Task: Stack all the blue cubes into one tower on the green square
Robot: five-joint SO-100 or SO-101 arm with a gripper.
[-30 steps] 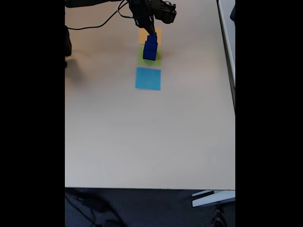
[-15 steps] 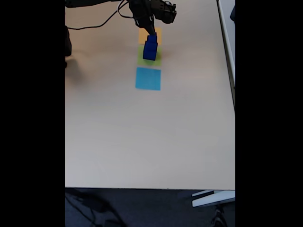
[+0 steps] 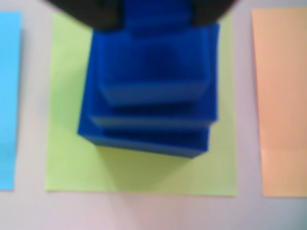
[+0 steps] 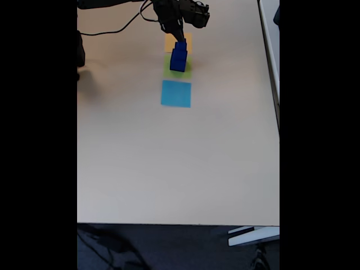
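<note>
Tower (image 3: 151,103) of four blue cubes stands on the green square (image 3: 67,163), between light-blue and orange squares. Gripper (image 3: 156,17) fingers flank the top cube; grip contact cannot be determined.

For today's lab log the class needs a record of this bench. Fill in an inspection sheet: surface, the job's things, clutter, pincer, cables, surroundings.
Surface: pale beige table, mostly bare.
Job's things: four blue cubes stacked as a tower on the green square, largest lowest; the tower sits toward the square's far part in the wrist view.
Clutter: orange square and light-blue square flank the green one; both bare.
Pincer: pincer at the tower's top; dark fingers stand either side of the top cube; grip cannot be told.
Cables: black cable at the table's far end.
Surroundings: dark floor beyond the near edge, a white object there.
</note>
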